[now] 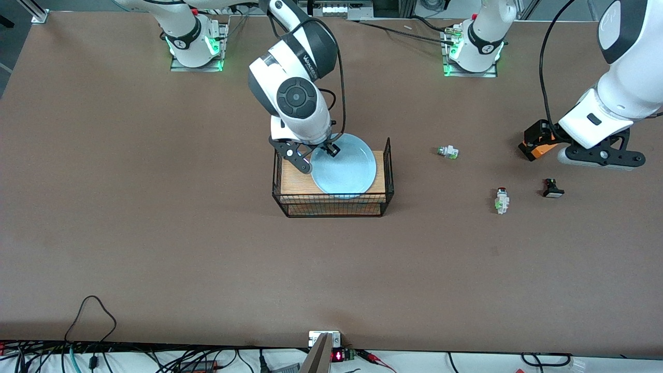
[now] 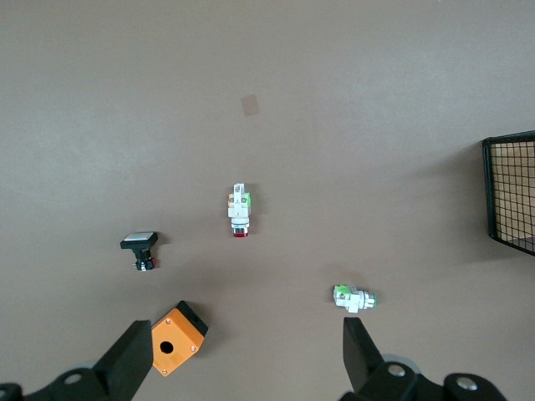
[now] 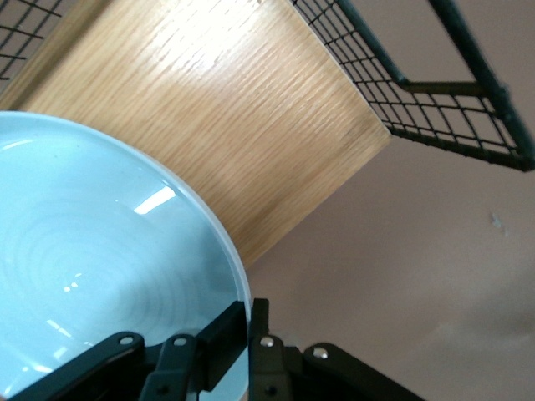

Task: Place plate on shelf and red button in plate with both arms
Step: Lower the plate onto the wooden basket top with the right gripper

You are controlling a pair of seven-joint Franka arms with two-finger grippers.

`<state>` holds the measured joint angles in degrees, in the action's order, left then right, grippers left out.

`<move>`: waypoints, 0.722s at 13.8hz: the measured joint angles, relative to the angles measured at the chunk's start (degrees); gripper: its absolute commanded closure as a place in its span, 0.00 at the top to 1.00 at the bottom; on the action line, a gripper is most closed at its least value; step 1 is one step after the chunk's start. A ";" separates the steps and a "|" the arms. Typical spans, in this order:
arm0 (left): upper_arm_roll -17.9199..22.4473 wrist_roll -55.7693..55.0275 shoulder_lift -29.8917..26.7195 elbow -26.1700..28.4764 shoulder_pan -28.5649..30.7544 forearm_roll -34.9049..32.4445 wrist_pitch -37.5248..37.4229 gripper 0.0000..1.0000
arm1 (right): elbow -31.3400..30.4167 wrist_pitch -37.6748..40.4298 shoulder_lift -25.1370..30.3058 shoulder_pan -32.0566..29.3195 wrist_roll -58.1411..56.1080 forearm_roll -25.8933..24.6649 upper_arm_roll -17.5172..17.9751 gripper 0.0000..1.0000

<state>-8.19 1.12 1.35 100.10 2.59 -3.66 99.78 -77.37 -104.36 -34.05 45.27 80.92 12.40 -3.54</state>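
The right hand is clamped on the plate's rim over the wire rack; the left hand, fingers apart, hovers near the untouched red button on the tabletop

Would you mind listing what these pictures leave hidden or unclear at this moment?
- Front view: part of the plate and wire rack is covered by the right arm; the right gripper pinches the plate's rim.
- Right wrist view: the plate is cut off by the frame edge.
- Front view: the left gripper, open, is partly hidden by its arm.
- The red button is too small to show its cap's detail.
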 measured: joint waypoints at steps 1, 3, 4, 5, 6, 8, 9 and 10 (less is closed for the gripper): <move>0.00 0.00 0.00 0.00 0.00 0.00 0.00 1.00 | -0.37 -0.14 -0.01 0.24 0.00 -0.50 0.00 0.00; 0.00 0.00 0.00 0.00 0.00 0.00 0.00 1.00 | -0.73 -0.28 -0.02 0.70 0.01 -1.61 0.00 0.00; 0.00 0.00 0.00 0.00 0.00 0.00 0.00 1.00 | -0.85 -0.32 -0.09 0.82 0.01 -1.90 0.00 0.00; 0.00 0.00 0.00 0.00 0.00 0.00 0.00 1.00 | -0.91 -0.36 -0.18 0.84 0.01 -2.05 -0.01 0.01; 0.00 0.00 0.00 0.00 0.00 0.00 0.00 1.00 | -0.92 -0.38 -0.25 0.84 0.01 -2.09 -0.02 0.01; 0.00 0.00 0.01 0.00 0.00 0.00 0.00 1.00 | -0.92 -0.39 -0.31 0.84 0.01 -2.34 -0.03 0.01; 0.00 0.00 0.01 0.00 0.00 0.00 0.00 1.00 | -0.93 -0.40 -0.40 0.84 0.01 -2.46 -0.04 0.03; 0.00 0.00 0.02 0.00 0.00 0.00 0.00 1.00 | -0.93 -0.47 -0.60 0.84 0.01 -2.59 -0.04 0.10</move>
<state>-8.19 1.12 1.37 100.10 2.59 -3.66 99.78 -78.30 -104.83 -34.65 46.11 80.93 9.82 -3.58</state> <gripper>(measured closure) 0.000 0.916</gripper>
